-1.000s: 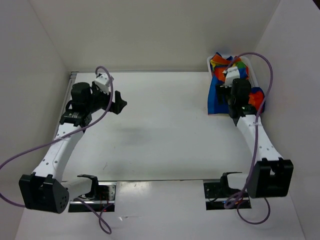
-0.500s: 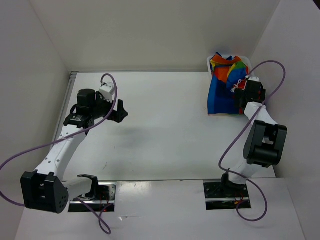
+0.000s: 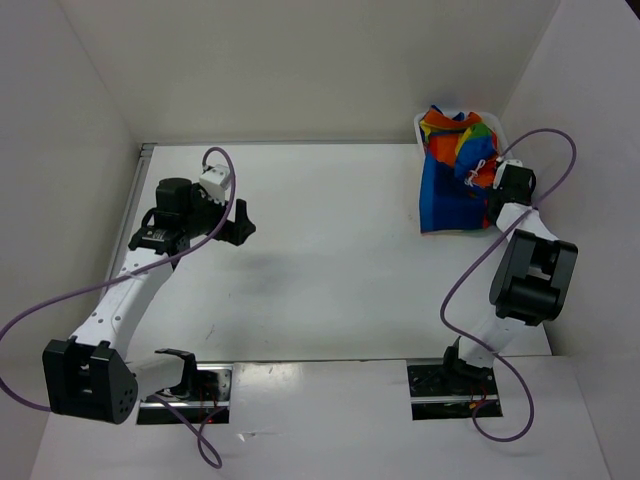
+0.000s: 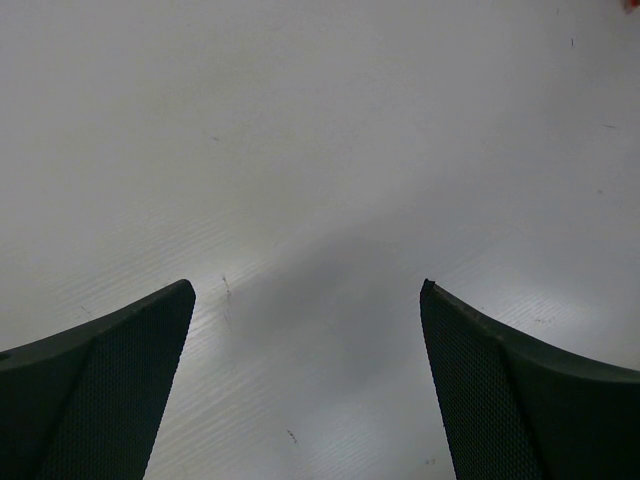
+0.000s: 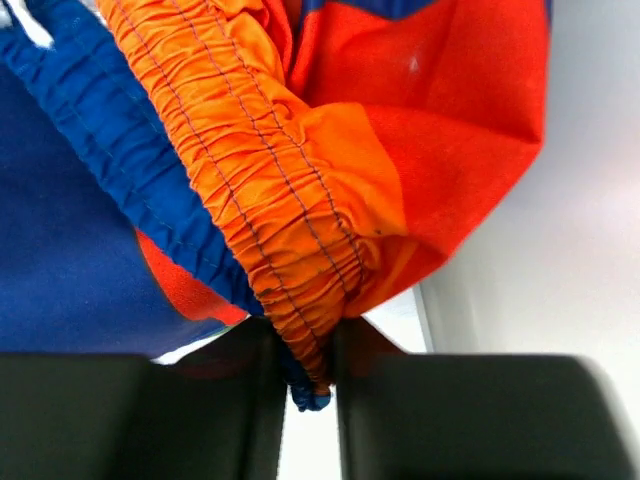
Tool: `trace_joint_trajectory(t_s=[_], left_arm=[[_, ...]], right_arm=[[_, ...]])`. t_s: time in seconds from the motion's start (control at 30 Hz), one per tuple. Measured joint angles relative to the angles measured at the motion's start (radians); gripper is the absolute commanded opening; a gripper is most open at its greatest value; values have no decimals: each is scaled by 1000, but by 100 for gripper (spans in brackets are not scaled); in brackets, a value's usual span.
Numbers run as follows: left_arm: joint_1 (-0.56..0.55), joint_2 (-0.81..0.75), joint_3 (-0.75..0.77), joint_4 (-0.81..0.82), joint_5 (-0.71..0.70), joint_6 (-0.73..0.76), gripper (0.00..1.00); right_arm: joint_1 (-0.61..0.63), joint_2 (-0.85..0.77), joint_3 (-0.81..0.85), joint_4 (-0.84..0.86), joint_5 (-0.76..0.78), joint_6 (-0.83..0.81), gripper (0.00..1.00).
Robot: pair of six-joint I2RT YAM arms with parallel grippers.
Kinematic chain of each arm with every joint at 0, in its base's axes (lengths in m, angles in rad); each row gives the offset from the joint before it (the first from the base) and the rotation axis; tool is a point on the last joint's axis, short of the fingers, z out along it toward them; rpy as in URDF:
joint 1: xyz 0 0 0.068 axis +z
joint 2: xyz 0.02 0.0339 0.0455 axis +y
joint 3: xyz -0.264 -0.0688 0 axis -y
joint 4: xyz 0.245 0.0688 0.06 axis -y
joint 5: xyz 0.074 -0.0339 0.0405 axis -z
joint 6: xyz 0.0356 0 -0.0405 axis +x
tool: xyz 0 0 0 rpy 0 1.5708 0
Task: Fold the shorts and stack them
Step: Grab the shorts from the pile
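Observation:
The shorts [image 3: 448, 185], striped in blue, red, orange, yellow and green, lie bunched at the back right, partly in a white basket [image 3: 419, 127] and partly spilling onto the table. My right gripper [image 3: 486, 172] is at their right edge. In the right wrist view the jaws of the right gripper [image 5: 308, 360] pinch the gathered orange and blue waistband of the shorts [image 5: 290, 190]. My left gripper [image 3: 241, 214] hovers over the left side of the table, far from the shorts. Its fingers [image 4: 120, 380] stand wide apart around the left gripper [image 4: 306, 288], with only bare table between them.
The white side wall [image 3: 590, 200] stands close to the right arm and the basket. The table [image 3: 330, 250] is white, with its back edge by the rear wall. Both arm bases and their purple cables sit at the near edge.
The right arm has swung from over the shorts to their right side, folding back toward the wall, and its jaws have closed on the waistband. The left arm came down a little, then held still.

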Motion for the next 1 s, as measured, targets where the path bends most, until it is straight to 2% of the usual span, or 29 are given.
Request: trace_joint_trajectory(t_s=[0.13,0.4,0.6,0.83,0.93,1.0], left_arm=[[0,0,0,1,0,0,100],[0,-2,-16,14,5,0,100],[0,-2,-16,26,7,0,100],[0,-22,-16,69,-11,0,100],[0,-59,-17,90,-37,0,100],[1,-92,-18,101,-55,0,100]], right_arm=[[18,-16,3,-4,3,-15,0],[98,-126,41,-10,71,-14,0],[201,-205,157,-8,119,-45,0],[379,-219,414,-19,152,-97,0],[517,-193,612,-75,130,-101,0],[599,-147,805,-131,74,-72,0]])
